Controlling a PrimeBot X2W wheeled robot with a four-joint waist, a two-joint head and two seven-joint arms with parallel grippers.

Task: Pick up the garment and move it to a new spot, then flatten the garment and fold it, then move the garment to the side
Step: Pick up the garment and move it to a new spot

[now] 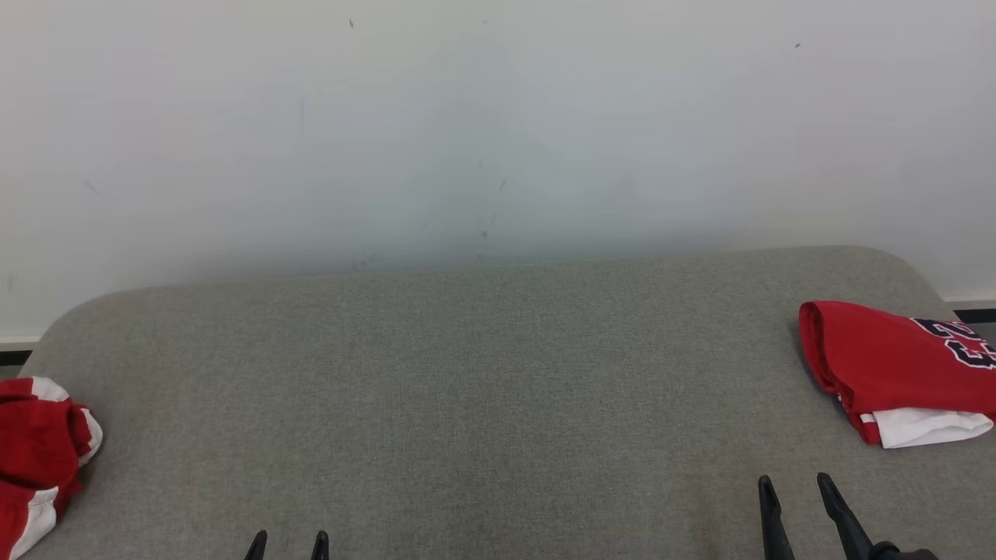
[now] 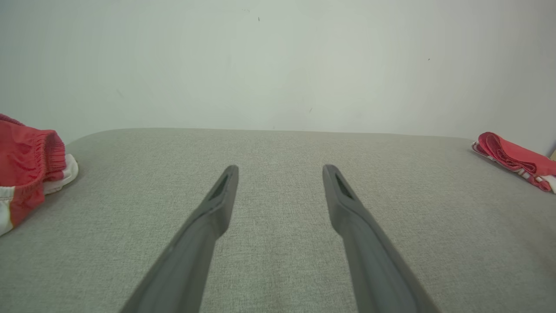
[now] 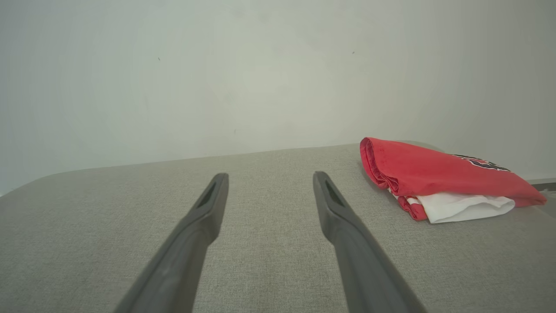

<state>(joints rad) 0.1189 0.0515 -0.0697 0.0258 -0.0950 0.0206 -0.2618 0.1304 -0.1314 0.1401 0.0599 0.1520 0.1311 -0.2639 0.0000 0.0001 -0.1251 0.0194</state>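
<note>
A grey fabric-covered table [image 1: 482,373] with rounded corners stands against a plain pale wall [image 1: 498,132] — evenly lit.

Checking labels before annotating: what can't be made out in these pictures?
Crumpled garment: head view, cut off by the left edge, type unclear.
Folded garment: head view, dark lettering cut by the right edge, unreadable.
Left end effector: head view, bottom edge cuts everything below the fingertips.

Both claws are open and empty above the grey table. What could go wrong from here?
1. The crumpled garment lies at the left edge of the table, cut off in the head view; a clumsy grab by the left claw might push it off.
2. The folded garment sits just ahead of the right claw; a stray sweep could undo its folds.
</note>
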